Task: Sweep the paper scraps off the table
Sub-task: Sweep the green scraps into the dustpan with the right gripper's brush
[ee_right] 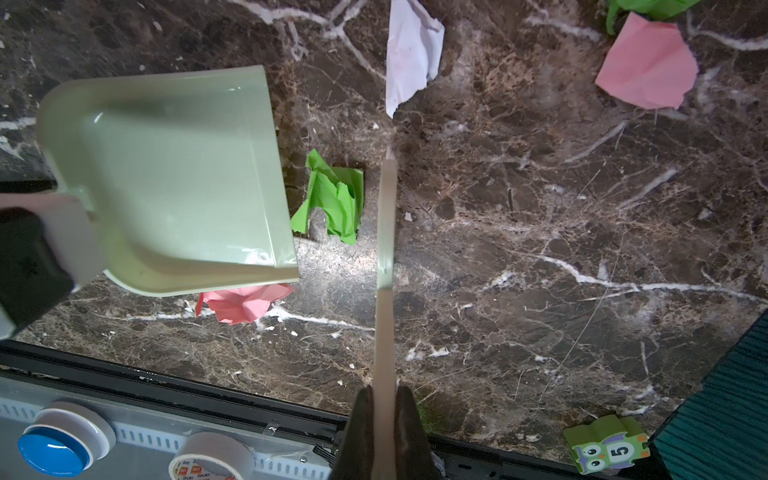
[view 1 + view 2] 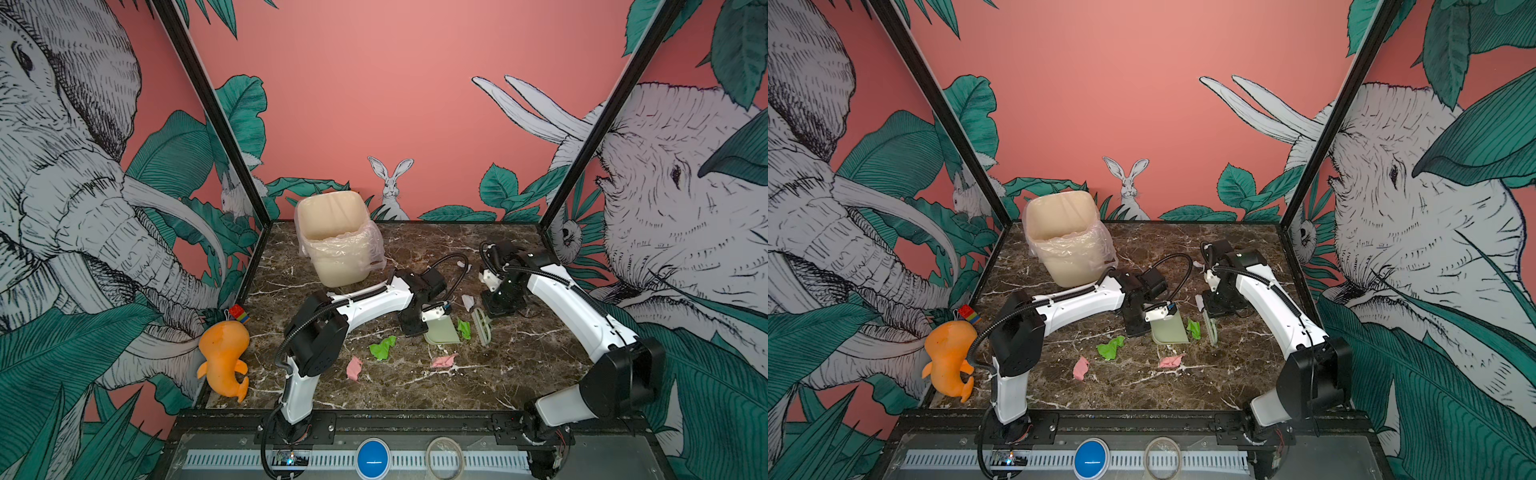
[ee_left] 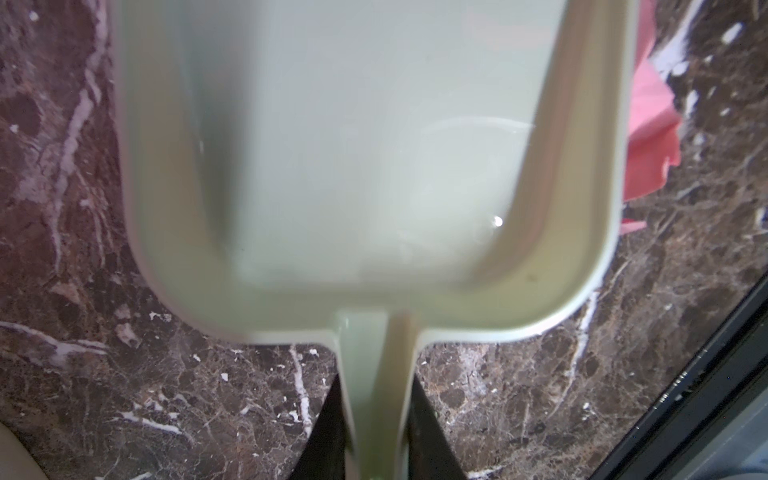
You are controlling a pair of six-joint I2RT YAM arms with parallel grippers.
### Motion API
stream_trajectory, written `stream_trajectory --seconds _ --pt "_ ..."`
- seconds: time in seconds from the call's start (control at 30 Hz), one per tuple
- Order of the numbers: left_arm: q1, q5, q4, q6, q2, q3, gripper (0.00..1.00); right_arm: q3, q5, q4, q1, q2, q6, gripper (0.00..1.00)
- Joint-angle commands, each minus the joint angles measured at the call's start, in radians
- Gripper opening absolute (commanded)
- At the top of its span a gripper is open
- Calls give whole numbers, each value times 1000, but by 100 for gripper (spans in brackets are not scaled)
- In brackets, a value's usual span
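At table (image 1: 540, 232) edge, owl block (image 1: 606, 444), numeral 5

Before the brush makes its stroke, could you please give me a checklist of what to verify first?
1. Shut left pincer holds dustpan handle: ok.
2. Shut right pincer holds brush handle: ok.
3. One green scrap lies between brush and dustpan mouth: ok.
4. Lip of dustpan flat on table: cannot tell.
5. Inside of dustpan empty: ok.
6. Upright, open bin: ok.
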Motion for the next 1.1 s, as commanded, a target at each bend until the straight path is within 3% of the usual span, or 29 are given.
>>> stream_trajectory --seconds 0.0,1.07 --pt "-6 3 -21 16 1 -5 3 20 0 -24 6 6 -1 0" --pt "-24 -25 2 8 47 19 3 46 -38 -4 66 39 34 0"
